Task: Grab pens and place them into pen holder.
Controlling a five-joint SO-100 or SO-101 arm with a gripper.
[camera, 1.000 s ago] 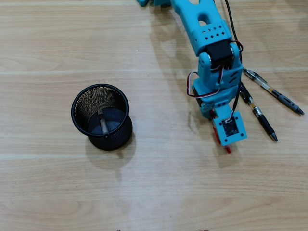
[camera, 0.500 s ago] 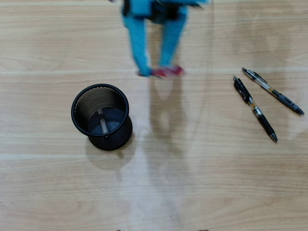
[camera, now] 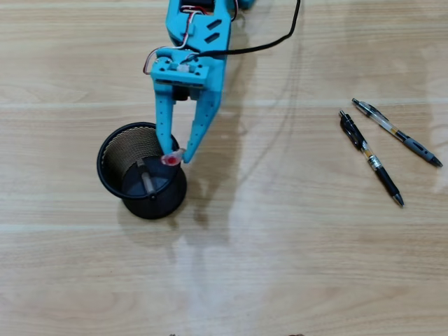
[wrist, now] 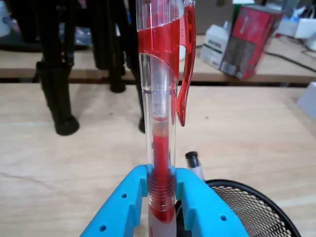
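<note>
My blue gripper (camera: 176, 159) is shut on a red and clear pen (camera: 171, 160), held upright and seen end-on over the right rim of the black mesh pen holder (camera: 112, 150). In the wrist view that pen (wrist: 160, 98) stands vertically between the blue fingers (wrist: 118, 207), with the pen holder's rim (wrist: 256, 195) at lower right. One pen (camera: 146, 178) lies inside the holder; its black cap (wrist: 192, 159) shows behind the fingers. Two black-and-clear pens (camera: 369, 157) (camera: 396, 131) lie on the wooden table at the right.
The blue arm (camera: 199, 35) reaches down from the top edge with a black cable (camera: 266, 45) trailing to the right. In the wrist view, black stand legs (wrist: 57, 98) and boxes (wrist: 247, 42) are in the background.
The arm swung from the right side of the table across to the left, carrying the red pen to the pen holder's rim. The holder has shifted slightly left.
</note>
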